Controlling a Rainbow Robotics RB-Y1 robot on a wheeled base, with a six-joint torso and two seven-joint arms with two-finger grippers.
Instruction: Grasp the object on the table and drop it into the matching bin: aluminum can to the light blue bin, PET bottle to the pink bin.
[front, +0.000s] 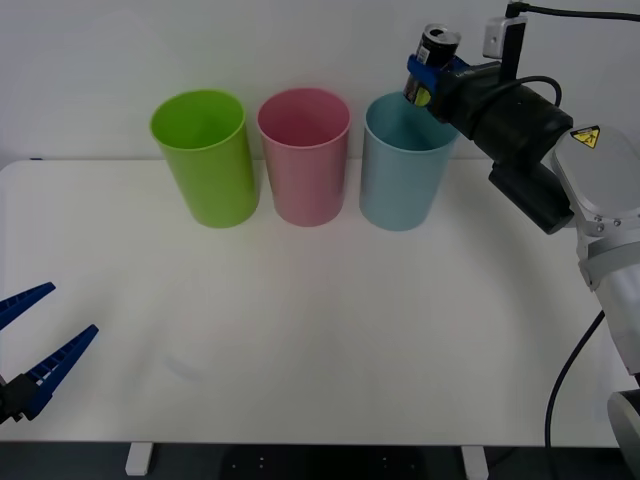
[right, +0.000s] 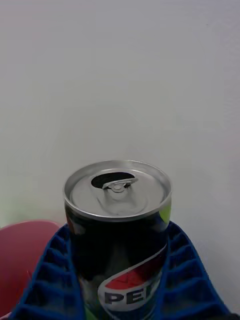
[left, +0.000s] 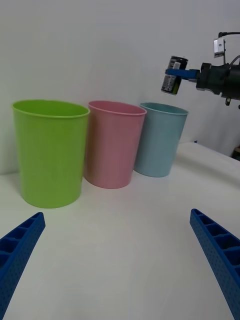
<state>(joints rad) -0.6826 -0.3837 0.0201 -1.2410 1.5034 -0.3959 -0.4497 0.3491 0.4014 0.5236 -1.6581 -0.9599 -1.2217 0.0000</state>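
Aluminum can (front: 434, 62) held in the air over the light blue bin (front: 404, 165).
White table (front: 300, 330), pale wall behind; right gripper (front: 432, 72) clamps the can's sides, slightly tilted; left gripper (front: 35, 340) hovers spread wide near the table's front edge.

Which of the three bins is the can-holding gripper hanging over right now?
The light blue bin, the rightmost of the row. The right gripper holds the aluminum can above its rim; the pink bin and lime green bin stand farther left.
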